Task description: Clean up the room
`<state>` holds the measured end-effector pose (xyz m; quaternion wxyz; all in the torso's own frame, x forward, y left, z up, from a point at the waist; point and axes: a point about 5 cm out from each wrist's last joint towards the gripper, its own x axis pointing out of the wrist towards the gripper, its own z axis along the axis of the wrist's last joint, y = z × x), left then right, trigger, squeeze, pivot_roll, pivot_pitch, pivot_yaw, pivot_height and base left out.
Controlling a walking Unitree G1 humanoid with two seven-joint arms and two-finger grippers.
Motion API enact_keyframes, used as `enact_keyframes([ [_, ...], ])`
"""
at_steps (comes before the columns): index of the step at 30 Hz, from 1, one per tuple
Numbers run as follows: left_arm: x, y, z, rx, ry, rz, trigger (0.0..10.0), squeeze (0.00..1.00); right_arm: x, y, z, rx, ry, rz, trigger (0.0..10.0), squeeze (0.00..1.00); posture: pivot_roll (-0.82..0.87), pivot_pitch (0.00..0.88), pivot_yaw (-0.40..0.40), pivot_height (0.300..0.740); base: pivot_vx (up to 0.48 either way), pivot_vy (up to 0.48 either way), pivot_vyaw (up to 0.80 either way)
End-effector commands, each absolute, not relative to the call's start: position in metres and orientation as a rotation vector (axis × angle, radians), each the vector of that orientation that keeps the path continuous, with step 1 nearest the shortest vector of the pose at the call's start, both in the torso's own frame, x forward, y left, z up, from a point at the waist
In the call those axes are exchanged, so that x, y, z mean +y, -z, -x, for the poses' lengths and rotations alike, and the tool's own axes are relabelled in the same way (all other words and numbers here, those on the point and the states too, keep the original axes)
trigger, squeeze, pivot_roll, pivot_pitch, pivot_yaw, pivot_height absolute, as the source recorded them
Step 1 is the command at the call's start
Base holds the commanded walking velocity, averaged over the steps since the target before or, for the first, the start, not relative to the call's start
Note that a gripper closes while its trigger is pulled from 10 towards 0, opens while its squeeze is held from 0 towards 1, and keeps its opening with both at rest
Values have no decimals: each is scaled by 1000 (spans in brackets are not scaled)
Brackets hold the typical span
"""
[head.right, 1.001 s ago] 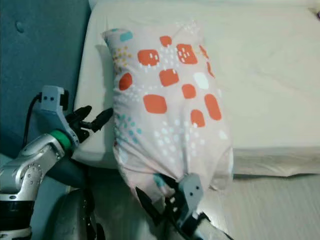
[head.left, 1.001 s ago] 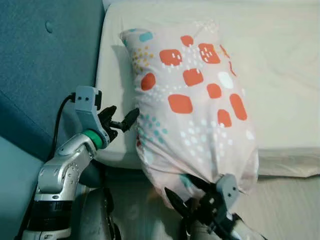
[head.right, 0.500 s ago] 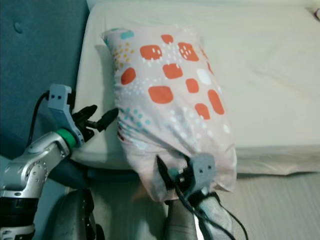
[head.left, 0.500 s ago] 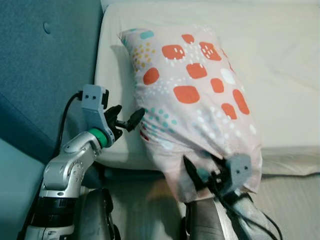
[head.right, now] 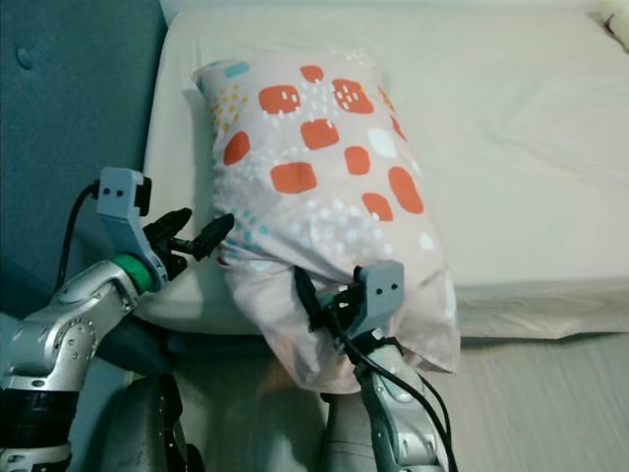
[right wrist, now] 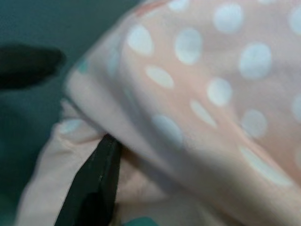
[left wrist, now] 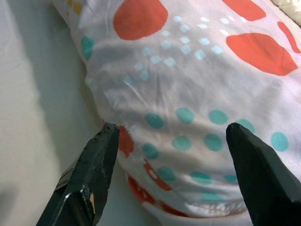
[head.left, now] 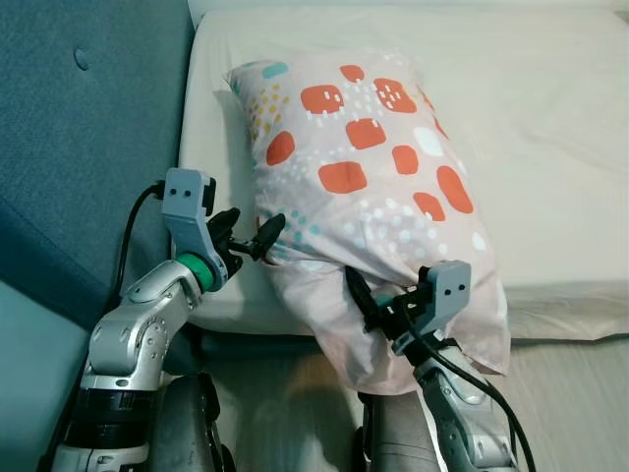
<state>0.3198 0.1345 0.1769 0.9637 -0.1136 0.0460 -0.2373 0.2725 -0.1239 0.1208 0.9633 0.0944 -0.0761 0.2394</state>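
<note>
Clearly one pillow (head.left: 364,177), pale pink with orange, teal and white spots, lay on the cream mattress (head.left: 550,138), its near end hanging over the front edge beside the teal headboard (head.left: 69,118). The right gripper (head.left: 378,307), open, pushed at that hanging end, one finger tucked under a fold of the cover. The left gripper (head.left: 246,236) sat at the pillow's side, its two fingers spread wide, holding nothing.

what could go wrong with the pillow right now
The pillow hangs partly over the near edge of the mattress, so it may slide off. The right gripper is open and only pushes at its lower end, so the cloth may slip. The open left gripper merely touches its side.
</note>
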Motion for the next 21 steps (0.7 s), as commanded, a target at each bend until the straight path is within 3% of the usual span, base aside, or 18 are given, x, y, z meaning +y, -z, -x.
enact_keyframes([
  [1, 136, -172, -317, 108, 467, 218, 10000, 0, -120, -122, -264, -139, -555, -223, 0, 0, -95, 130, 68, 565, 0, 0, 0],
  [2, 136, -172, -317, 109, 467, 218, 10000, 0, -119, -122, -257, -129, -595, -218, 10000, 0, -96, 132, 67, 565, 0, 0, 0],
  [6, 137, -170, -316, 113, 466, 216, 10000, 0, -122, -118, -233, -92, -670, -160, 10000, 0, -97, 133, 65, 565, 0, 0, 0],
  [8, 137, -170, -316, 115, 466, 216, 10000, 0, -125, -115, -225, -82, -680, -84, 10000, 0, -108, 137, 66, 565, 0, 0, 0],
  [9, 136, -169, -317, 119, 467, 216, 10000, 0, -133, -113, -215, -101, -653, 60, 10000, 0, -121, 141, 69, 565, 0, 0, 0],
  [11, 136, -169, -317, 120, 467, 217, 10000, 0, -135, -113, -213, -108, -646, 93, 10000, 0, -121, 141, 69, 565, 0, 0, 0],
  [15, 129, -167, -319, 127, 486, 222, 10000, 0, -143, -136, -225, -218, -569, 99, 10000, 0, -145, 139, 78, 565, 0, 0, 0],
  [21, 124, -170, -321, 119, 500, 222, 10000, 0, -127, -187, -247, -385, -583, 3, 10000, 0, -133, 131, 81, 565, 0, 0, 0],
])
